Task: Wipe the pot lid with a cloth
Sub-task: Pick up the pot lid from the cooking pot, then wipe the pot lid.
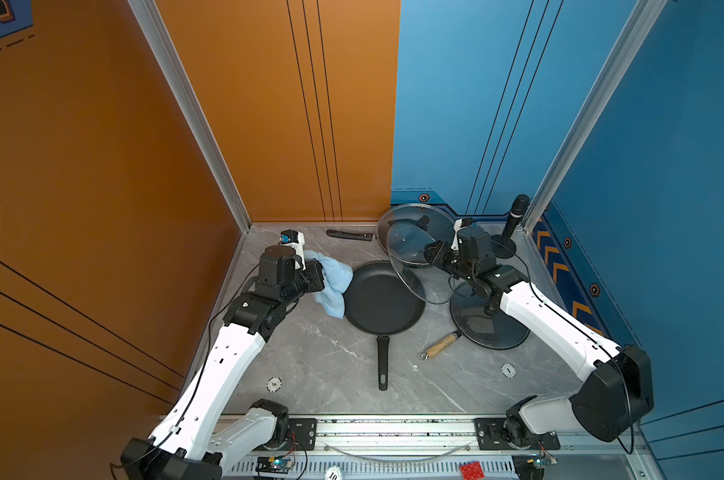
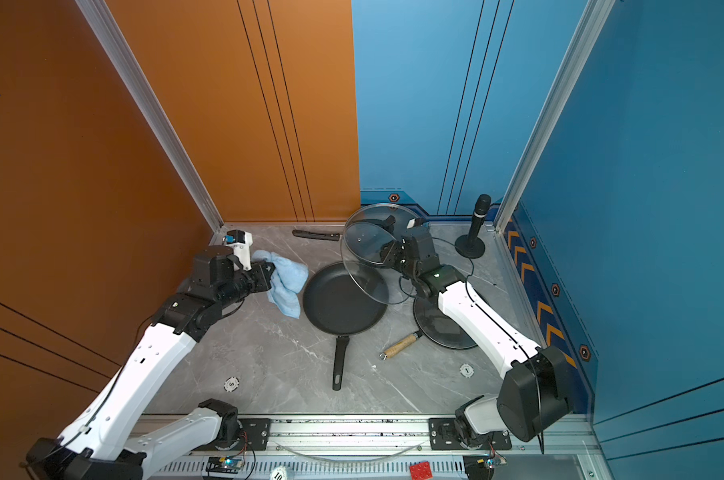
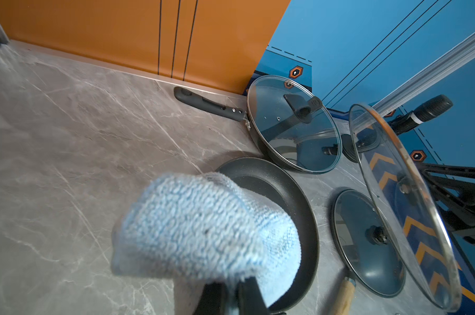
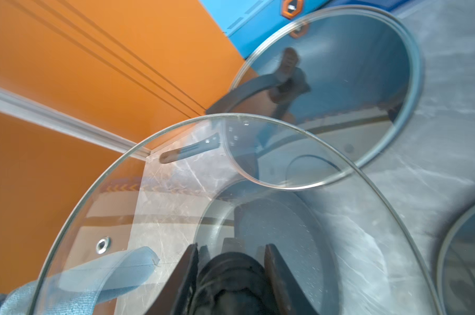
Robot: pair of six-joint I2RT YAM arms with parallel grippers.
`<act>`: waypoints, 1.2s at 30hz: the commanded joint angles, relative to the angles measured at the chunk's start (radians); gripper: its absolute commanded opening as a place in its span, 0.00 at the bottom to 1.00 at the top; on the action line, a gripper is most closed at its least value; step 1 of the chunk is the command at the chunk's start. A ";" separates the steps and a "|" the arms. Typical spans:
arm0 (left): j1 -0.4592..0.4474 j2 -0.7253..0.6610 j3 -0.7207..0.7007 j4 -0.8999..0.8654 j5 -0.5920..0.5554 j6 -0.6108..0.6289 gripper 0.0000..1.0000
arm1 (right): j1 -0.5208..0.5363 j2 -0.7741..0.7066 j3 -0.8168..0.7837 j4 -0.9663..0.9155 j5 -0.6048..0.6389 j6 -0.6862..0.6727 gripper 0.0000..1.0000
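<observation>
The cloth (image 3: 203,231), blurred up close, hides the tips of the left claw (image 3: 231,293).

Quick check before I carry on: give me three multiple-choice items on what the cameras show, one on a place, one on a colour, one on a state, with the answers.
1. Where is the cloth?
A. Spread inside the frying pan.
B. In the left gripper, beside the frying pan.
C. In the right gripper.

2. What colour is the cloth?
A. Light blue.
B. Red.
C. White.

3. How does the lid in the right gripper sit?
A. Lying level.
B. Steeply tilted.
C. Seated on the frying pan.

Answers:
1 B: the left gripper is shut on the cloth next to the pan's rim.
2 A: it shows light blue in both top views.
3 B: the right gripper pinches its knob, and the glass stands at a steep angle.
</observation>
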 commanded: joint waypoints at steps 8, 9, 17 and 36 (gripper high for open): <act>-0.119 0.117 0.082 0.154 0.106 -0.022 0.00 | -0.213 -0.060 -0.129 0.460 -0.466 0.445 0.14; -0.139 0.128 0.087 0.173 0.117 -0.019 0.00 | -0.224 -0.039 -0.134 0.531 -0.517 0.491 0.15; -0.311 0.258 0.202 0.345 0.183 0.035 0.00 | -0.213 0.172 -0.118 1.027 -0.719 0.847 0.13; -0.296 0.529 0.459 0.692 0.216 -0.045 0.00 | -0.095 0.288 -0.133 1.557 -0.702 1.138 0.13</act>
